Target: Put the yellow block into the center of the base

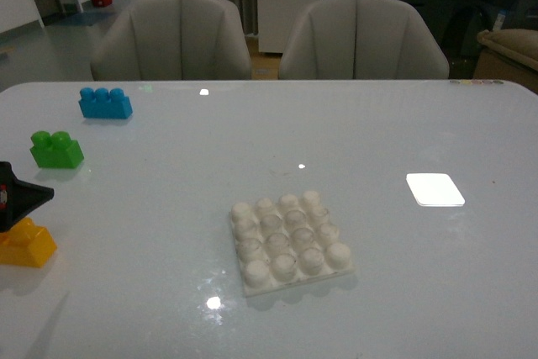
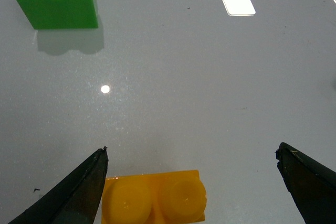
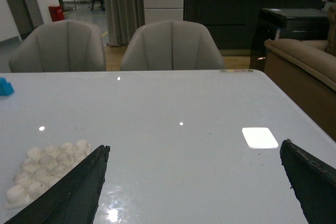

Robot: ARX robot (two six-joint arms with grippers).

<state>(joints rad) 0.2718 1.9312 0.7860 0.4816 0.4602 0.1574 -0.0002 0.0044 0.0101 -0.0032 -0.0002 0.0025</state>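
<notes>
The yellow block lies on the white table at the front left edge, studs up. My left gripper hangs just above and behind it; only one black finger shows in the front view. In the left wrist view the gripper is open, and the yellow block lies between the fingers, close to one finger and apart from the other. The base, a white studded square plate, lies at the table's middle front. It also shows in the right wrist view. My right gripper is open and empty above bare table.
A green two-stud brick and a blue three-stud brick sit at the far left; the green brick also shows in the left wrist view. A bright white rectangle lies on the right. Two grey chairs stand behind the table.
</notes>
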